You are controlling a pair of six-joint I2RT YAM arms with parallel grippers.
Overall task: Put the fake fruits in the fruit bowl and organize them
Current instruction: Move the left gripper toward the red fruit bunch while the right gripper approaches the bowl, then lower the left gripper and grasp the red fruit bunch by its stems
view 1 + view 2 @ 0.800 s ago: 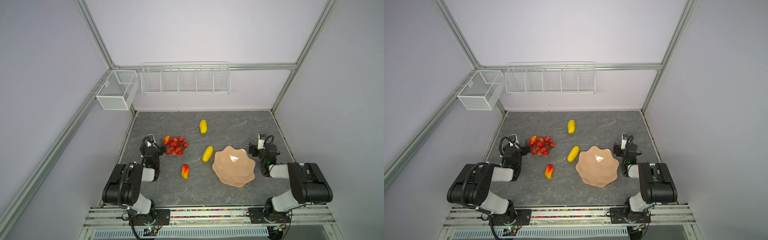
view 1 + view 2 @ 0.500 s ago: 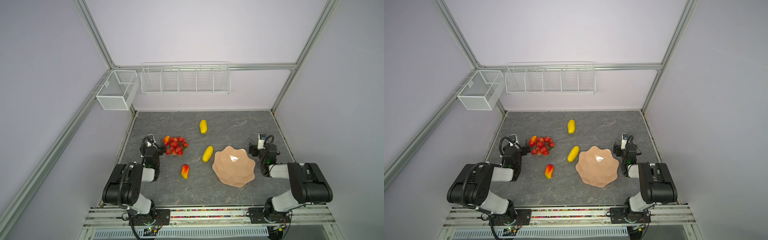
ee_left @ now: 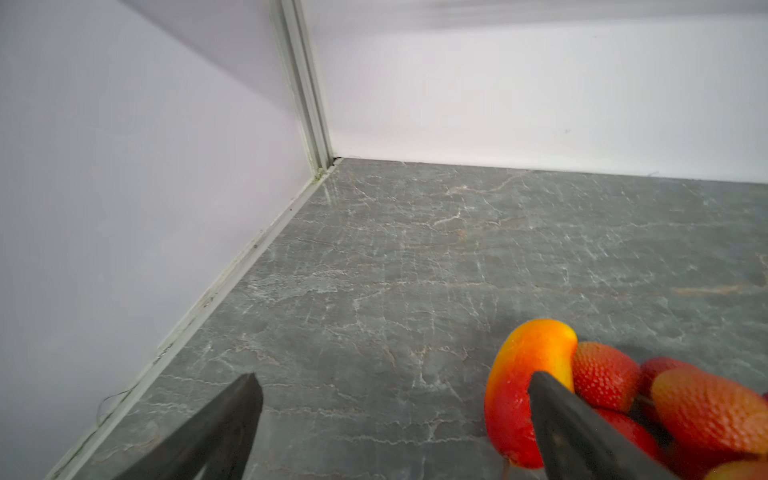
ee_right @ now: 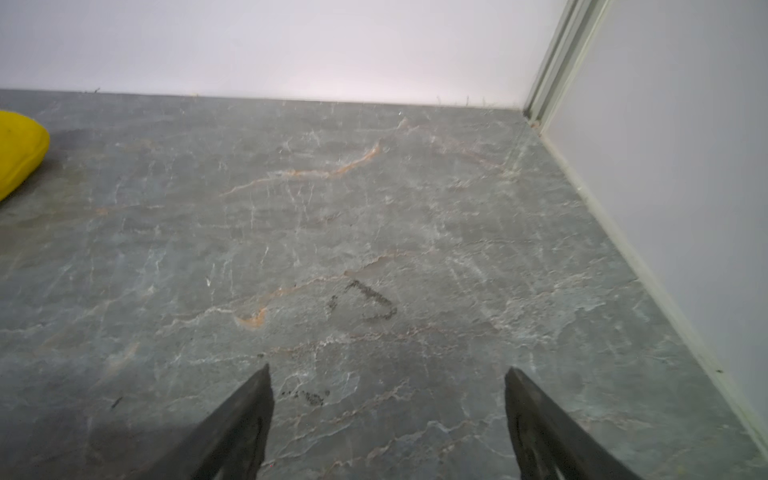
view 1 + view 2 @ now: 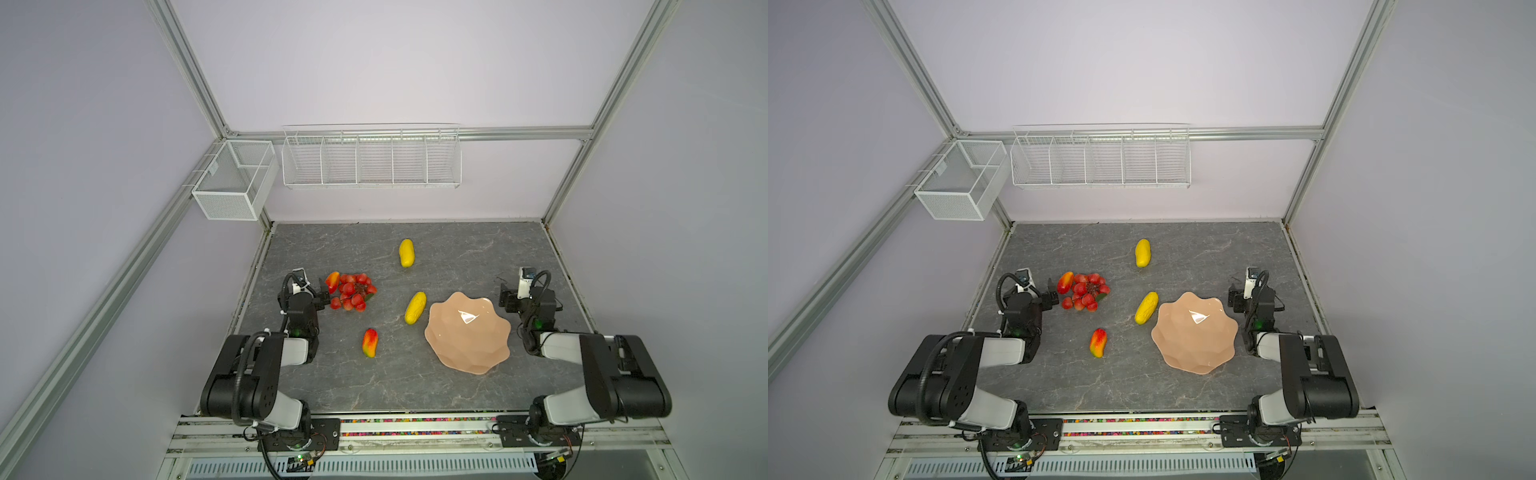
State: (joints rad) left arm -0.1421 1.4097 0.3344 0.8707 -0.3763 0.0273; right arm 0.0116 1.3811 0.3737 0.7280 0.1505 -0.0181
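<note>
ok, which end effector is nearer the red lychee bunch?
Left. The left end effector sits just beside the lychee bunch, its open jaws at the red-orange fruit touching the bunch. The right end effector is well away, beyond the fruit bowl.

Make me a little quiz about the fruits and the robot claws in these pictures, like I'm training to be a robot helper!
1. True or false: the pink bowl already has a fruit in it.
2. How many yellow fruits lie on the table? A) one B) two C) three
3. Fill the gap: the left claw is open, right beside a red-orange fruit that lies against the bunch of ____.

Key:
1. False, the bowl is empty.
2. B
3. lychees
</note>
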